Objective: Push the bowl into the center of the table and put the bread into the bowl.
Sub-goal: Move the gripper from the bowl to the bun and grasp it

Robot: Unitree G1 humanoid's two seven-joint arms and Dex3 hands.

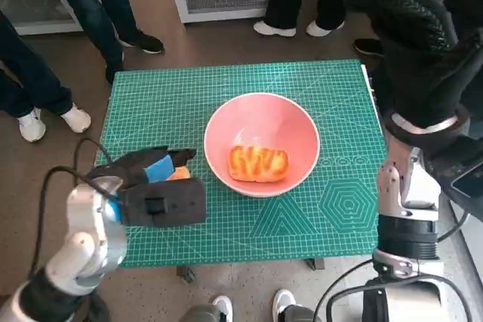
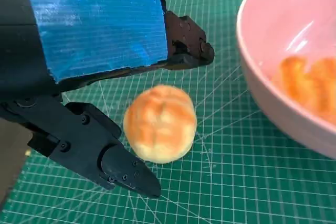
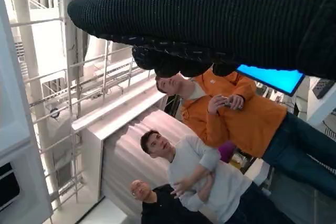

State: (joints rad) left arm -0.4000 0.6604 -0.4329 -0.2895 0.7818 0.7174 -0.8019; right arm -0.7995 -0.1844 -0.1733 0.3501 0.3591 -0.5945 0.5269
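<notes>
In the head view, the pink bowl [image 1: 262, 143] is seen near the middle of the green table [image 1: 226, 88], with one bread [image 1: 258, 163] already lying inside it. The left hand [image 1: 155, 179] is lowered just beside the bowl.

In the left wrist view, a second round bread roll [image 2: 160, 123] lies on the mat between the spread black fingers [image 2: 113, 163], not yet clasped. It is judged soft, light and easily crushed; its sides should be taken gently.

In the right wrist view, the right hand [image 3: 220, 19] is raised, nothing is held, and people are shown beyond.

Green gridded mat [image 1: 302, 224] over the table, pink bowl [image 1: 290, 122] mid-mat, round bun [image 2: 160, 124] just beside it.
</notes>
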